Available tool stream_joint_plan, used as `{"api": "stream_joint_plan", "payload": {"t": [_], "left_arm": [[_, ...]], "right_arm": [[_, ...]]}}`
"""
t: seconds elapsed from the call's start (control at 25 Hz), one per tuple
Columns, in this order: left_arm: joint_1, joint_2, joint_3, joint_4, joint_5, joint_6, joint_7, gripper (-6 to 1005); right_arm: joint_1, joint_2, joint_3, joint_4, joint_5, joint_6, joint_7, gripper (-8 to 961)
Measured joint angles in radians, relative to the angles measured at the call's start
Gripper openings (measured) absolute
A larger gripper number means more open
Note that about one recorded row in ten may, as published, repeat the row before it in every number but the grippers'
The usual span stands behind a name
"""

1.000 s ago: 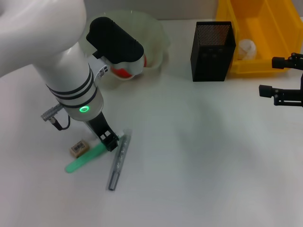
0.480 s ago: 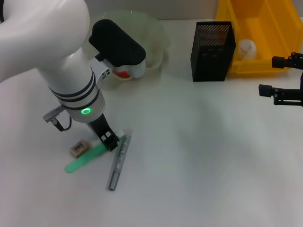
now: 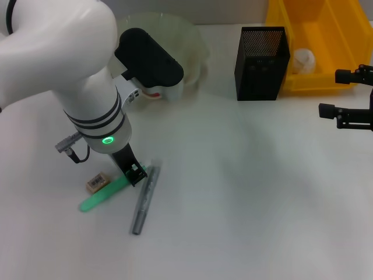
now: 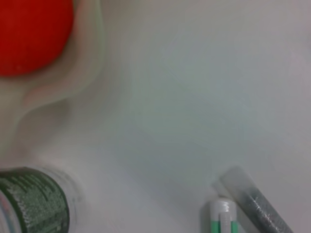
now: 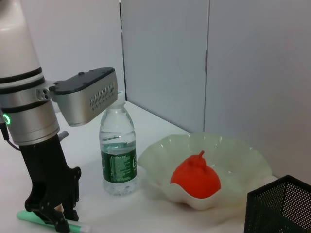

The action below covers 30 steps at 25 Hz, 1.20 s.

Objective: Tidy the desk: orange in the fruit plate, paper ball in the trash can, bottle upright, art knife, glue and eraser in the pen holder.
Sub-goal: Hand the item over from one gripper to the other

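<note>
On white desk [image 3: 245, 192], grey partitions [image 5: 194, 63] behind.

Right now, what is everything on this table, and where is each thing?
Orange: one, red-orange, in the fruit plate.
Fruit plate: one, pale green, at the desk's far left.
Bottle: one, clear with green label, upright beside the fruit plate.
Pen holder: one, black mesh, far side, right of the plate.
Trash can: one, yellow, far right corner.
Paper ball: one, white, inside the trash can.
Eraser: one, tan, near left.
Green stick: one, lying beside the eraser.
Grey pen-shaped tool: one, lying right of the green stick.
Desk: one, white.
Left gripper: down at the green stick's end.
Right gripper: at the right edge, holding nothing.
</note>
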Motion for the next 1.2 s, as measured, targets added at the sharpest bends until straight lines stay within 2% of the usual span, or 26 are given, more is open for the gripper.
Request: {"api": "stream_joint_plan", "payload": {"t": [0.16, 0.32, 0.56, 0.6, 0.64, 0.72, 0.76, 0.8, 0.92, 1.0, 1.04, 1.08, 1.12, 1.16, 1.2], "left_arm": [[0.007, 0.000, 0.000, 0.027, -0.001, 0.016, -0.002, 188], [0.041, 0.004, -0.026, 0.128, -0.001, 0.067, 0.002, 187], [0.154, 0.007, -0.197, 0.401, -0.065, 0.137, 0.099, 189], [0.154, 0.007, -0.197, 0.401, -0.065, 0.137, 0.099, 189], [0.185, 0.008, -0.257, 0.459, -0.158, 0.124, 0.161, 189], [0.195, 0.007, -0.284, 0.471, -0.204, 0.111, 0.194, 189], [0.213, 0.007, -0.330, 0.479, -0.286, 0.070, 0.256, 190], [0.213, 0.007, -0.330, 0.479, -0.286, 0.070, 0.256, 190], [0.243, 0.008, -0.365, 0.461, -0.415, -0.076, 0.380, 190], [0.243, 0.008, -0.365, 0.461, -0.415, -0.076, 0.380, 191], [0.250, 0.008, -0.366, 0.442, -0.464, -0.141, 0.432, 191], [0.250, 0.008, -0.366, 0.442, -0.464, -0.141, 0.432, 191], [0.254, 0.007, -0.366, 0.362, -0.606, -0.309, 0.556, 191], [0.254, 0.007, -0.366, 0.362, -0.606, -0.309, 0.556, 192], [0.245, 0.007, -0.363, 0.286, -0.719, -0.425, 0.652, 192]], "right_arm": [[0.000, 0.000, 0.000, 0.001, 0.000, 0.000, 0.000, 790], [-0.003, 0.000, 0.000, 0.000, 0.005, 0.000, 0.001, 790], [0.000, 0.000, 0.018, -0.007, 0.011, 0.000, 0.019, 790], [0.001, 0.001, 0.032, -0.009, 0.012, -0.002, 0.032, 790], [0.001, 0.001, 0.032, -0.009, 0.012, -0.002, 0.032, 790], [0.000, 0.001, 0.047, -0.011, 0.012, -0.007, 0.045, 790], [-0.002, -0.001, 0.056, -0.012, 0.012, -0.009, 0.053, 789], [-0.008, -0.004, 0.071, -0.015, 0.013, -0.010, 0.066, 789], [-0.018, -0.006, 0.103, -0.016, 0.013, -0.016, 0.077, 789], [-0.028, -0.007, 0.153, -0.016, 0.013, -0.044, 0.082, 789], [-0.028, -0.007, 0.153, -0.016, 0.013, -0.044, 0.082, 789], [-0.032, -0.008, 0.167, -0.016, 0.013, -0.055, 0.083, 789], [-0.036, -0.008, 0.177, -0.017, 0.012, -0.067, 0.084, 789], [-0.042, -0.008, 0.184, -0.019, 0.012, -0.075, 0.085, 789], [-0.053, -0.007, 0.191, -0.022, 0.009, -0.084, 0.085, 789]]}}
